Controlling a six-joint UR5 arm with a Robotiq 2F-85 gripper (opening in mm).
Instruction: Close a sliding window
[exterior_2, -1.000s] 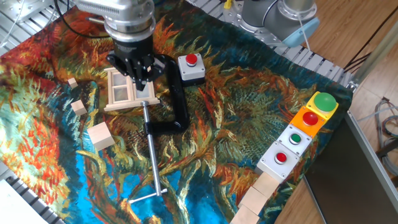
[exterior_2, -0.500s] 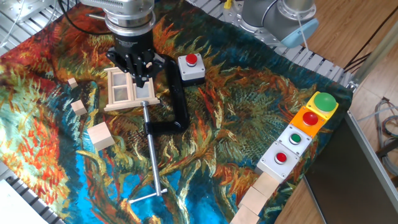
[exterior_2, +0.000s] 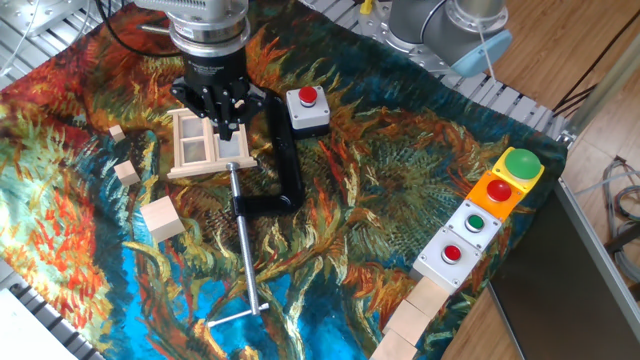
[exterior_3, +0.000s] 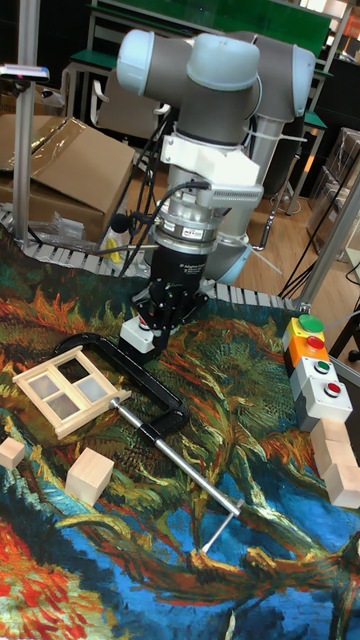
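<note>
The sliding window (exterior_2: 192, 150) is a small pale wooden frame with square panes, lying flat on the patterned cloth at the left. In the tall fixed view the sliding window (exterior_3: 68, 391) shows one dark pane at its far side and pale panes elsewhere. My gripper (exterior_2: 226, 128) hangs point down over the window's right edge. From the tall fixed view the gripper (exterior_3: 160, 340) sits well above the cloth, just right of the frame. Its dark fingers come together to a point, with nothing visible between them.
A black C-clamp (exterior_2: 286, 160) with a long metal rod (exterior_2: 246, 250) lies right of the window. A grey box with a red button (exterior_2: 307, 108) stands behind it. Wooden cubes (exterior_2: 162, 218) lie at the left, button boxes (exterior_2: 490, 215) and stacked blocks (exterior_2: 415, 310) at the right.
The gripper has shifted slightly away over the window's right edge. The window and clamp have not visibly moved.
</note>
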